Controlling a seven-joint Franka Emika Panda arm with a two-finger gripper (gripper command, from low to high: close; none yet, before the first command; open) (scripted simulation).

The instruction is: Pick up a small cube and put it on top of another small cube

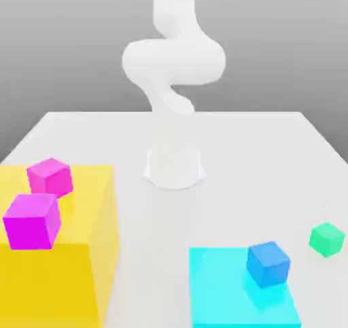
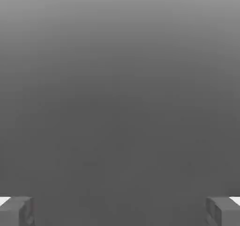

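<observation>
Green cube [image 1: 327,239] sits alone on the white bench [image 1: 238,150] at the right edge of the exterior frame, just beyond the cyan pad [image 1: 224,292] that carries the blue cube [image 1: 268,263]. My fingers [image 2: 18,211] stand spread as wide as they go, with nothing between them; in the hand view their tips show at the lower corners against blank grey. My arm [image 1: 173,68] rises at upper centre, well apart from every cube. To do this step well I would come down squarely over the green cube and straddle two opposite faces. It looks slightly turned, though I cannot be sure, so I would match my wrist to its faces. The magenta cubes [image 1: 32,220] lie at lower left.
</observation>
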